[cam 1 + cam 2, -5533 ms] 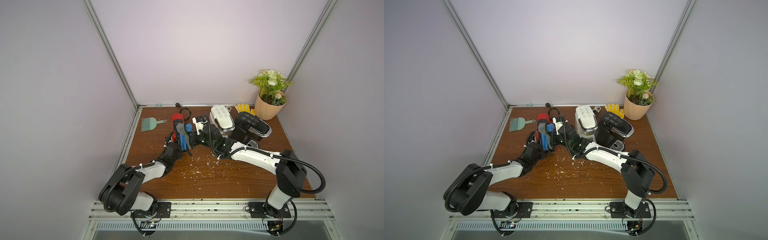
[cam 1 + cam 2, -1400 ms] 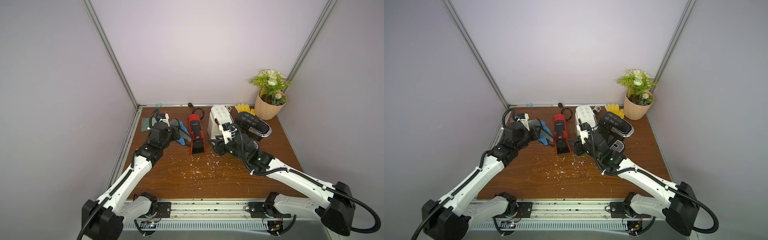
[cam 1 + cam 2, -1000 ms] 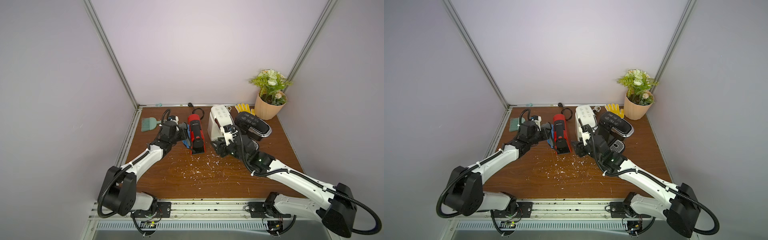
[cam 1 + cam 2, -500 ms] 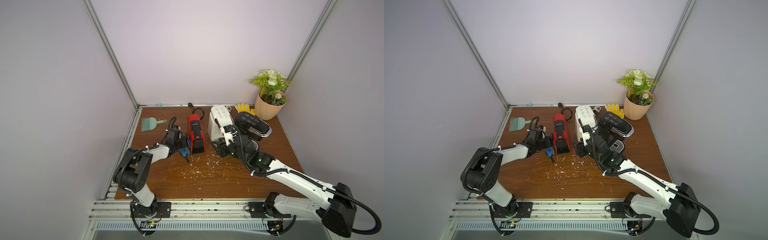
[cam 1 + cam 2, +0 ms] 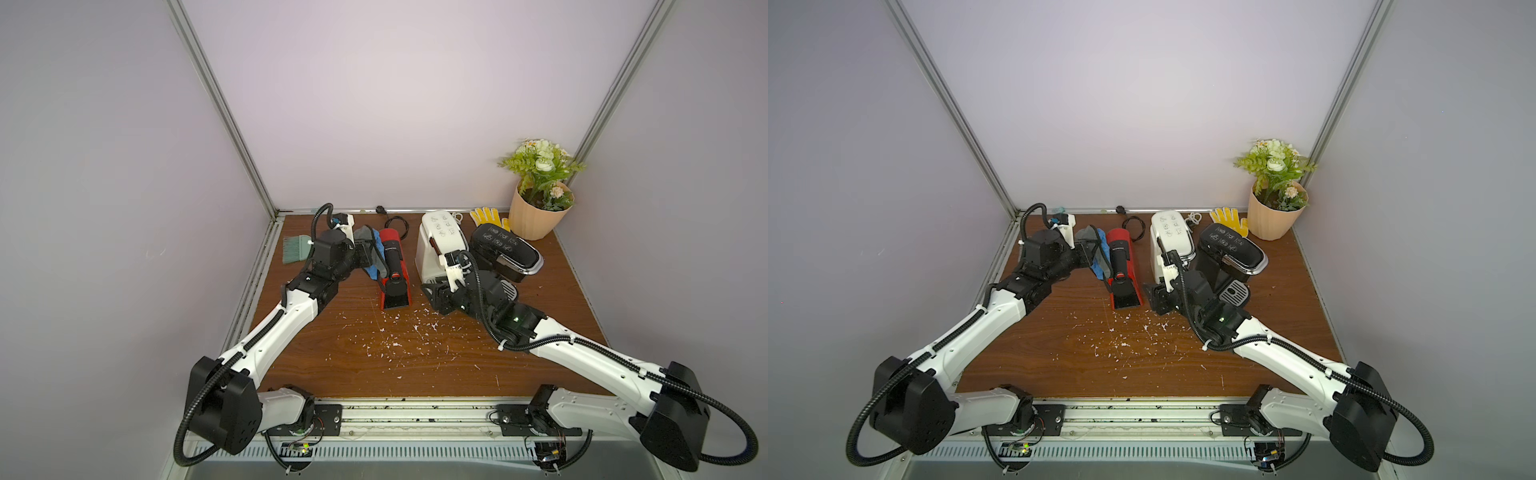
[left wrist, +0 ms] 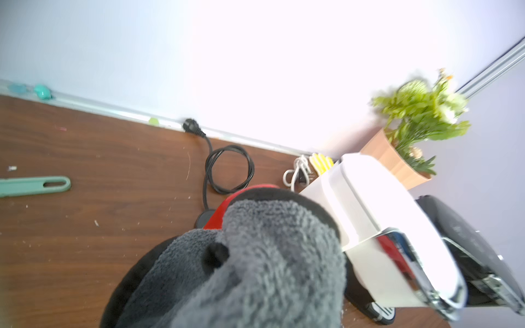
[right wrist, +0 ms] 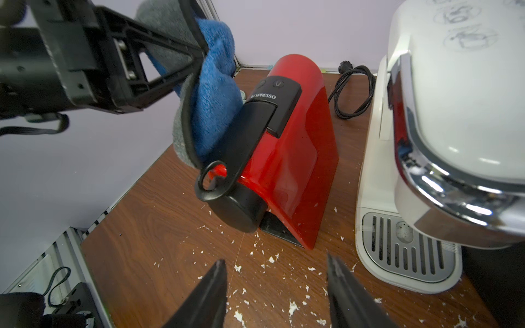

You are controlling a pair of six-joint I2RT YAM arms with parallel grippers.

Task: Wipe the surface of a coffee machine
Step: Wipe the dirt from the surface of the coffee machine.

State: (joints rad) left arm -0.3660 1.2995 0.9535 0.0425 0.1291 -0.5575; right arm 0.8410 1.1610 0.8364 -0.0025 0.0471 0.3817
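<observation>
My left gripper [image 5: 367, 257] clamps the cloth [image 5: 374, 245] just left of the red coffee machine [image 5: 393, 266] in a top view, touching its flank, I think, with the machine's long axis running up-frame.

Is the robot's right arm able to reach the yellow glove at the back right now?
Probably not straight away. The open right gripper sits low by the front of the white coffee machine, which with the black coffee machine blocks the yellow glove. Going over them might work.
</observation>
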